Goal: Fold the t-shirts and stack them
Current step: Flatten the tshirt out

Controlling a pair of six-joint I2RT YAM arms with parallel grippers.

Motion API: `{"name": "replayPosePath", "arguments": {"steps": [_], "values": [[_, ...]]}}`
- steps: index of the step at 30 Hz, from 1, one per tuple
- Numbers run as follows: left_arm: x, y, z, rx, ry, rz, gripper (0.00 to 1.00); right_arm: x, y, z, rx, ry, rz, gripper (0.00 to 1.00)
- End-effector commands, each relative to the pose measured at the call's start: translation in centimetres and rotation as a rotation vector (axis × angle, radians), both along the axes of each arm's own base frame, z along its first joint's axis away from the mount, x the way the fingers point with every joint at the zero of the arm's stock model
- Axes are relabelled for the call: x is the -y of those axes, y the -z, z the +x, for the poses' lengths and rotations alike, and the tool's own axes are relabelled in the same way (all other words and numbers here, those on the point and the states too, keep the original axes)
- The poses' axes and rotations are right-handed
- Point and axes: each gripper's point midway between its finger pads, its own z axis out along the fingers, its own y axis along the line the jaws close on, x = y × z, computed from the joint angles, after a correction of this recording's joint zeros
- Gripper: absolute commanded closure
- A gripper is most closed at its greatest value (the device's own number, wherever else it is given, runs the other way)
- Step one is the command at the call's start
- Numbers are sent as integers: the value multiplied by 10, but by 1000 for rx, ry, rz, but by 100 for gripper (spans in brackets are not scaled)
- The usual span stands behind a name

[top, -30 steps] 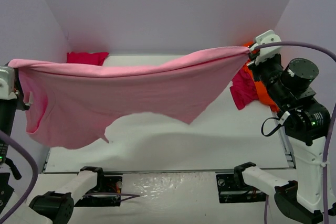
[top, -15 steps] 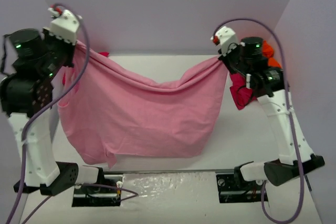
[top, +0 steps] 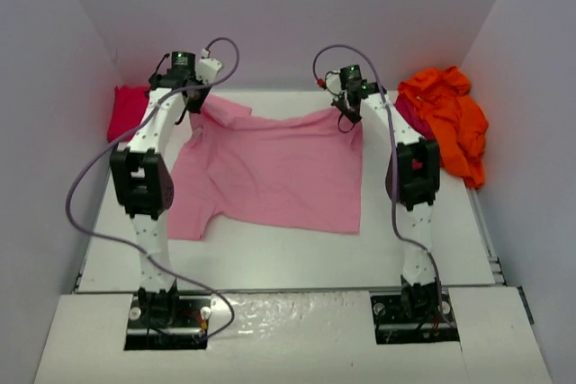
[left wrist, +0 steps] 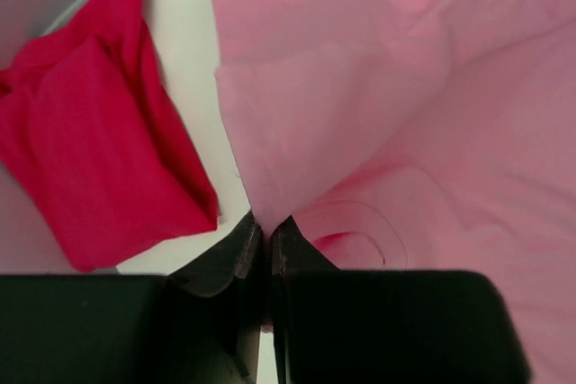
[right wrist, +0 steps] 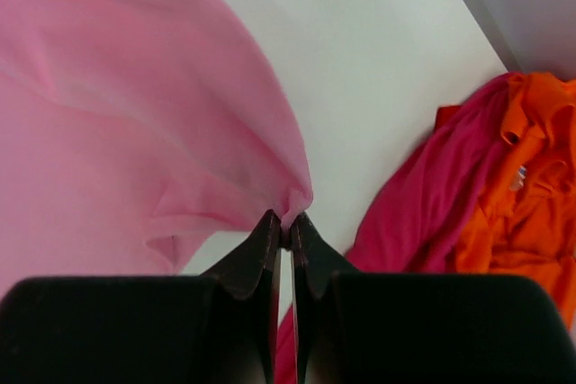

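The light pink t-shirt (top: 270, 168) lies spread across the middle of the table, its two far corners still lifted. My left gripper (top: 200, 96) is shut on its far left corner (left wrist: 261, 195). My right gripper (top: 349, 116) is shut on its far right corner (right wrist: 292, 200). A folded red t-shirt (top: 129, 107) rests at the far left by the wall, also in the left wrist view (left wrist: 90, 141). The bright orange t-shirt (top: 447, 119) sits crumpled at the far right, on top of the dark crimson t-shirt (right wrist: 423, 195).
Pale walls (top: 270, 15) close the table on three sides. Both arms reach out long over the table towards the back wall. Cables (top: 94, 195) loop beside each arm. White table surface (top: 288, 254) shows in front of the pink shirt.
Both arms swung from high near the camera out and down to the far end of the table. The pink shirt went from hanging stretched in the air to lying mostly flat.
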Motion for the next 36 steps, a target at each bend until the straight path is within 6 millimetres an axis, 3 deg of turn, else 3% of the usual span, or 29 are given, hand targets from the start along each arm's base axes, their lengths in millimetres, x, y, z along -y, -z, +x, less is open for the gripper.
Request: {"name": "replayPosePath", "arguments": {"steps": [1, 3, 6, 11, 14, 17, 22, 26, 27, 28, 30, 32, 34, 36], "values": [[-43, -48, 54, 245, -103, 12, 100, 65, -14, 37, 108, 191, -58, 100], [-52, -29, 64, 227, -122, 16, 100, 70, -9, 43, 111, 198, -46, 100], [-56, -17, 79, 245, -140, 26, 100, 66, -10, 45, 127, 195, -36, 100], [-59, -17, 88, 270, -146, 44, 100, 66, -17, 47, 154, 202, -50, 100], [-80, -20, 91, 283, -171, 58, 100, 69, -16, 50, 164, 205, -65, 100], [-76, -10, 87, 241, -146, 49, 100, 67, -11, 50, 156, 200, -63, 100], [-57, 17, 48, 61, -7, 16, 100, 58, -6, 40, 123, 162, -42, 100], [-38, 44, -33, -216, 176, -7, 99, 53, -10, 28, 109, 136, -30, 100], [-36, 52, -52, -281, 218, -7, 97, 52, -15, 25, 111, 128, -24, 100], [-30, 54, -79, -365, 263, -38, 78, 49, -12, 21, 98, 112, -23, 100], [-22, 56, -119, -475, 321, -100, 57, 44, -13, 14, 86, 89, -19, 100], [-17, 51, -142, -482, 346, -163, 51, 41, -20, 9, 90, 70, -14, 100], [-30, 38, -107, -316, 253, -122, 49, 38, -19, 5, 78, 51, -10, 100], [-37, 16, -69, -176, 181, -134, 35, 34, -17, 4, 75, 41, -2, 100]]}}
